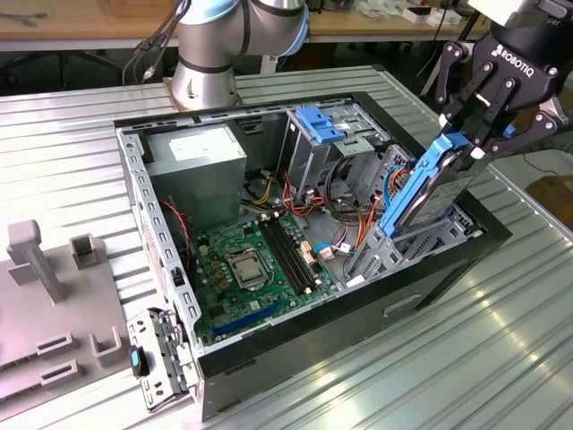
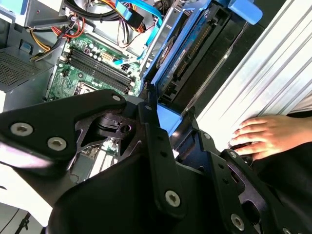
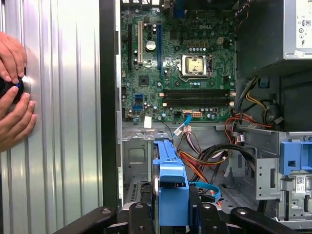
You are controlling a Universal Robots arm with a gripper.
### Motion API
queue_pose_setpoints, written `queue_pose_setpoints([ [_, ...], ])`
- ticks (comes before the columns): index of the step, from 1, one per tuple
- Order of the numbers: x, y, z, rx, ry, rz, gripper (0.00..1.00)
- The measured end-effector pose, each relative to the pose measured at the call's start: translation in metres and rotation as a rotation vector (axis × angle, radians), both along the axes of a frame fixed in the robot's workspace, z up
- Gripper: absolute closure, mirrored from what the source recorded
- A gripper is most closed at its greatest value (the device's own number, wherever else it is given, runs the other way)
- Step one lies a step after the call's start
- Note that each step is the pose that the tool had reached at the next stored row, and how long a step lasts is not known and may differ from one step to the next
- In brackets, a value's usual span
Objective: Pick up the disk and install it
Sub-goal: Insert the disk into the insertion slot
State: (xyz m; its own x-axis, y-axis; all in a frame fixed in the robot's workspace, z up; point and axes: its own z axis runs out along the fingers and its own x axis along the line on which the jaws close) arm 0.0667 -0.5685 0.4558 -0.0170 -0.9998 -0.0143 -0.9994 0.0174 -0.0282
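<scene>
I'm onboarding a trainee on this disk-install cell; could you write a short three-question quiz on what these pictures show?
1. True or false: the black gripper is shut on the disk, a dark-grey hard drive in a bright blue plastic carrier frame.
2. Relative to the open black computer case, the disk is: A lying flat beside it; B tilted, lower end inside it; C hanging well above it.
3. In the second wrist view, what rests on the ribbed metal table beside the case?
Key: 1 true; 2 B; 3 a person's hand.
</scene>
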Motion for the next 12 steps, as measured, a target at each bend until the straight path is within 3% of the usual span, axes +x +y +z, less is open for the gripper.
queue_pose_setpoints([
  [12,0.0003,-0.0008,-0.0067,-0.0002,0.0,0.0,0.63],
])
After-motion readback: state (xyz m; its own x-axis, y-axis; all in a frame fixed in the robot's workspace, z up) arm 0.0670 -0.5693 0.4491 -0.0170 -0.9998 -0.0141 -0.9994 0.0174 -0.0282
